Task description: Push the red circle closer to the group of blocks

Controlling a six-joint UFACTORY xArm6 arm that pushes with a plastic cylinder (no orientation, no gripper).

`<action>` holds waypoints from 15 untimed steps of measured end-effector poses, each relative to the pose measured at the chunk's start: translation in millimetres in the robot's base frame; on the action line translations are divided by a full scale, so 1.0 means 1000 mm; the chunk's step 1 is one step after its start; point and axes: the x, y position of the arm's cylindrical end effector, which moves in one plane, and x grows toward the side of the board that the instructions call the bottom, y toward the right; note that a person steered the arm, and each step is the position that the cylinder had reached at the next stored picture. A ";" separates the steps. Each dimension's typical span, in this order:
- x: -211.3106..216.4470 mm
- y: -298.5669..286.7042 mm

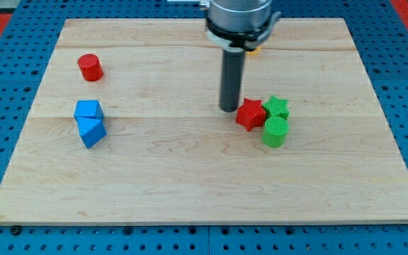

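Note:
The red circle stands alone near the board's upper left. A group sits right of centre: a red star, a green star and a green circle, all touching or nearly so. My tip rests on the board just left of the red star, close to it, far to the right of the red circle. The rod rises from the tip to the arm's body at the view's top.
Two blue blocks sit at the left: a blue cube-like block and a blue wedge-like block just below it. A small orange block peeks out behind the arm. The wooden board lies on a blue pegboard.

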 end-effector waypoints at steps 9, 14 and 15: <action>-0.076 -0.165; 0.044 -0.013; 0.060 -0.013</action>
